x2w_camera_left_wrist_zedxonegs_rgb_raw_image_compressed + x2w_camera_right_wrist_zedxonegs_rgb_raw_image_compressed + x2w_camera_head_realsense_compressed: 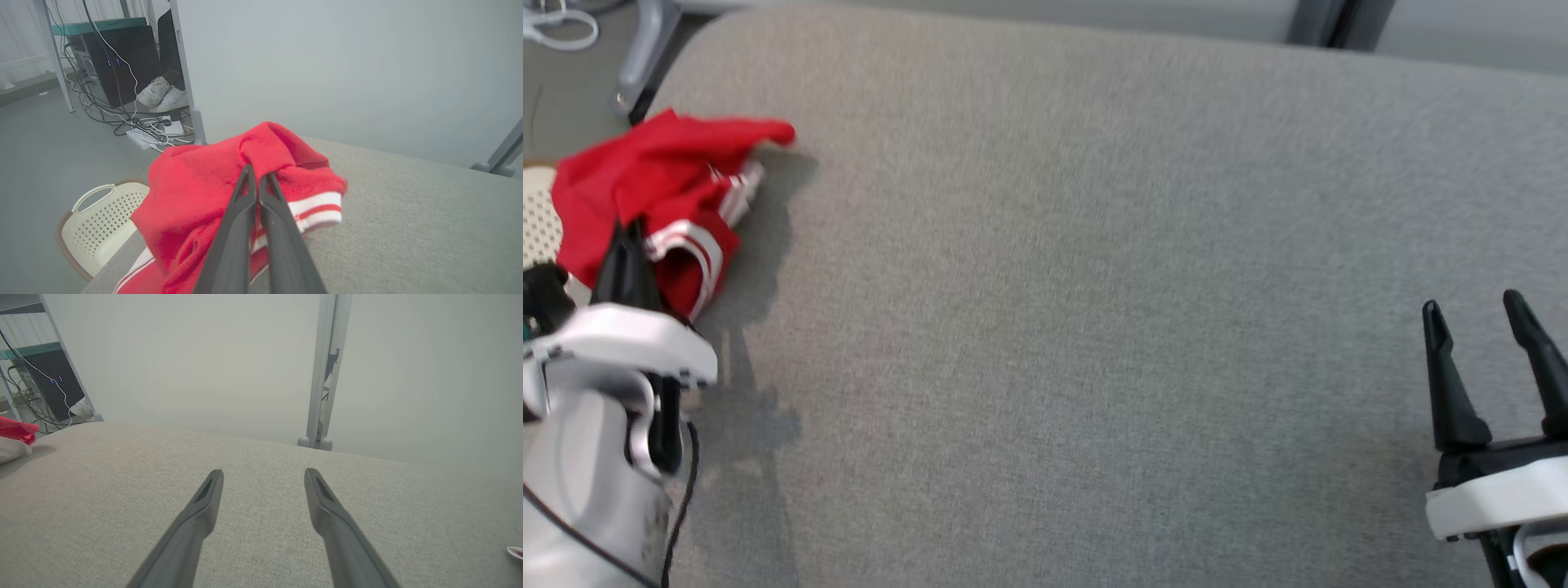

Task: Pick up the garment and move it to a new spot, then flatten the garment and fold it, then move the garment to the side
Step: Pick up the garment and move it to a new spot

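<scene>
Already the left jaws are pressed together on a raised fold of the garment [196, 192], the two dark fingers [241, 212] meeting at their tips with red cloth pinched between them. The garment sits directly at and around these jaws, with nothing left to reach for. It lies as a crumpled red heap at the far left corner of the tabletop [1094, 327], its white-striped cuff [314, 208] spilling to the right of the fingers. I cannot make out a clear long axis in the bunched cloth. In the head view it looks to spread from near left to far right, and part of it seems to overhang the left edge above a cream basket [102, 216] on the floor.

The left arm [605, 425] comes in from the near left, held low, fingers pointing toward the far side.

The right jaws are spread wide and empty, their fingers [1450, 384] pointing far over bare tabletop at the near right, well apart from the garment.

So the left arm is the one in place. The coming move likely calls for lifting the pinch and carrying it rightward, onto the open middle.
</scene>
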You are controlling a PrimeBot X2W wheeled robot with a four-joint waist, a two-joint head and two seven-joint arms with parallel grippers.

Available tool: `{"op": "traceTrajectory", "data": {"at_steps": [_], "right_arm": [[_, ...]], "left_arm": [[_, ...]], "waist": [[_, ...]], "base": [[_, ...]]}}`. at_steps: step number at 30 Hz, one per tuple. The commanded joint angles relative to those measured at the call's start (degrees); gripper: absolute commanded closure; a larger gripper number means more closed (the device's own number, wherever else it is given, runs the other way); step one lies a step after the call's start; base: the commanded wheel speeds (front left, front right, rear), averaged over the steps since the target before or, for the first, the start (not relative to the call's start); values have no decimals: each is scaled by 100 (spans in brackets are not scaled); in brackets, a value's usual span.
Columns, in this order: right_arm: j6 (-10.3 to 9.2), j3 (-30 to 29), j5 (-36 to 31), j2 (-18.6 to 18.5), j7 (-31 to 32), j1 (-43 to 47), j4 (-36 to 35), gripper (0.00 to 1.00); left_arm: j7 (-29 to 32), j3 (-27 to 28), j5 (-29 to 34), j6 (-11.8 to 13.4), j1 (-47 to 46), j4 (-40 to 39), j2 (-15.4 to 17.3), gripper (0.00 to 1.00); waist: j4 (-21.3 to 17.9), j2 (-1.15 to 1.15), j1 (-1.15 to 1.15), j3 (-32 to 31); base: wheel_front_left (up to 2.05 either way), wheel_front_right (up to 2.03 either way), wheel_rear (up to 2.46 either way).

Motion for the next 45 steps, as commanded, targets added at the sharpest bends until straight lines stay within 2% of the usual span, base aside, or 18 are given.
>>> {"op": "traceTrajectory", "data": {"at_steps": [1, 7, 14, 19, 23, 34, 41, 45], "right_arm": [[-2, 13, 36, 43, -97, 118, 102, 0], [-2, 136, 109, 142, -238, 426, 338, 0], [-2, 180, 164, 211, -325, 719, 469, 0], [-2, 133, 179, 226, -297, 869, 447, 0], [-2, 140, 198, 231, -242, 949, 366, 0], [-2, -9, 326, 230, -262, 768, 264, 0], [-2, -56, 513, 233, -394, 603, 300, 0], [-2, -39, 586, 233, -510, 504, 386, 0]], "left_arm": [[-25, 67, 86, 66, 410, -385, -8, 100], [46, 90, 171, 315, 1699, -1648, 11, 100], [632, -81, 228, 730, 3139, -3366, -27, 100], [1075, -249, 289, 945, 3759, -4285, -28, 100], [1275, -456, 343, 998, 3919, -4731, -73, 100], [1530, -1264, 415, 497, 3075, -4745, -391, 100], [1523, -1870, 591, 109, 2118, -4322, -764, 100], [1509, -2026, 657, -2, 1807, -4011, -870, 100]], "waist": [[-185, 0, 0, -535], [-438, 0, 0, -1164], [-680, 0, 0, -1645], [-832, 0, 0, -1833], [-983, 0, 0, -1836], [-1821, 0, 0, -1549], [-2387, 0, 0, -1083], [-2589, 0, 0, -820]], "base": [[0, 0, 0], [0, 0, 0], [0, 0, 0], [0, 0, 0], [0, 0, 0], [0, 0, 0], [0, 0, 0], [0, 0, 0]]}}
